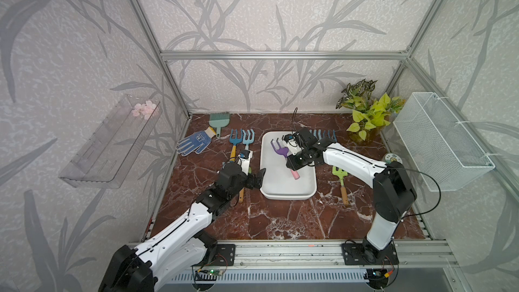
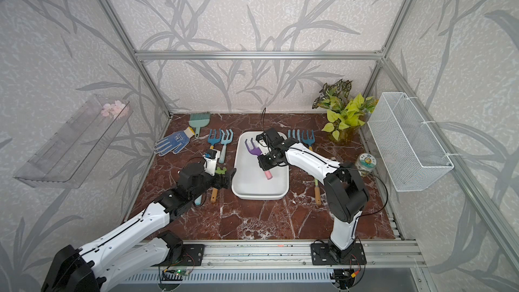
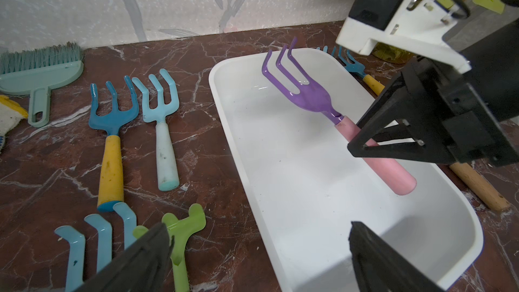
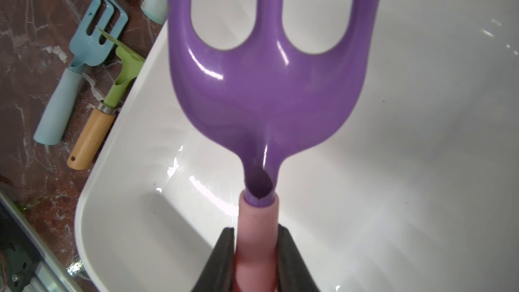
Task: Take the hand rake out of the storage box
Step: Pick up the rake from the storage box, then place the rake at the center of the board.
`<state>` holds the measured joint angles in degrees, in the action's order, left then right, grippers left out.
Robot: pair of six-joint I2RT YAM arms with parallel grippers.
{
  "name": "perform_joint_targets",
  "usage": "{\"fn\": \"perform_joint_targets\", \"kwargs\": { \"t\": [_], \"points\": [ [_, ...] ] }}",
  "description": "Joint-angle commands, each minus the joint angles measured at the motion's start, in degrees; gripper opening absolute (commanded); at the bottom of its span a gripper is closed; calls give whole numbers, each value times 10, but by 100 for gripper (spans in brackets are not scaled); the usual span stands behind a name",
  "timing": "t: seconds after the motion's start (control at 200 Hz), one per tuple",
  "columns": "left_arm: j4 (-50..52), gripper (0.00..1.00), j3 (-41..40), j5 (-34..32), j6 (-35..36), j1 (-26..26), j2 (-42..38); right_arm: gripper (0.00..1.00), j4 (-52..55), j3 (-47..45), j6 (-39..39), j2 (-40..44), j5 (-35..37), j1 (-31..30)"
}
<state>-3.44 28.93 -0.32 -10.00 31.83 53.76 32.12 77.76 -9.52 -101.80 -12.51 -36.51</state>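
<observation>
Right wrist view puts it plainly: the right pincer (image 4: 255, 238) is pinched on the pink handle of the hand rake (image 4: 269, 94), one black finger on each side, just behind where the purple head plugs in. Below the pincer lies the white floor of the storage box (image 4: 134, 164), so the rake hangs inside the box's outline, head pointing away from the pincer and tines turned up. From the left wrist view the rake looks tilted, head high. I can't tell whether the handle's butt end is clear of the floor.

I read this as the lift-out step — grip made, rake not yet out. The next move, to my mind, is straight up until butt and tines both clear the rim, then sideways to bare marble table (image 1: 280, 220) and down.

Outward from the pincer, on its own arm's side, a green rake (image 1: 339, 175) with a wooden handle lies just beside the box. Beyond the pincer, toward the back wall, sit two blue rakes (image 1: 328, 135). Across the box from it, the left pincer (image 3: 259, 234) is spread wide and empty at the box's near corner, over more rakes (image 3: 112, 116) — I'd steer away from that side. Open marble toward the arm bases looks the safest landing. The glove (image 1: 193, 143), brush (image 1: 219, 120), plant (image 1: 365, 110) and wire basket (image 1: 441, 141) stand well apart and shouldn't matter.
</observation>
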Motion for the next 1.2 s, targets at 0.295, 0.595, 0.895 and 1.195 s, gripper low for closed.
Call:
{"fn": "perform_joint_targets", "kwargs": {
  "t": [0.295,0.595,0.895,1.195],
  "points": [
    [-3,100,-4,-12,3,2,-18,5,-55,-84,-56,166,-22,1],
    [-9,100,-12,-15,1,2,-25,5,-73,-159,-100,262,-9,2],
    [-9,100,-12,-14,1,2,-26,4,-6,-202,-112,342,71,4],
    [-9,100,-11,-13,1,1,-24,3,93,-233,-111,418,156,14]
  ]
}}
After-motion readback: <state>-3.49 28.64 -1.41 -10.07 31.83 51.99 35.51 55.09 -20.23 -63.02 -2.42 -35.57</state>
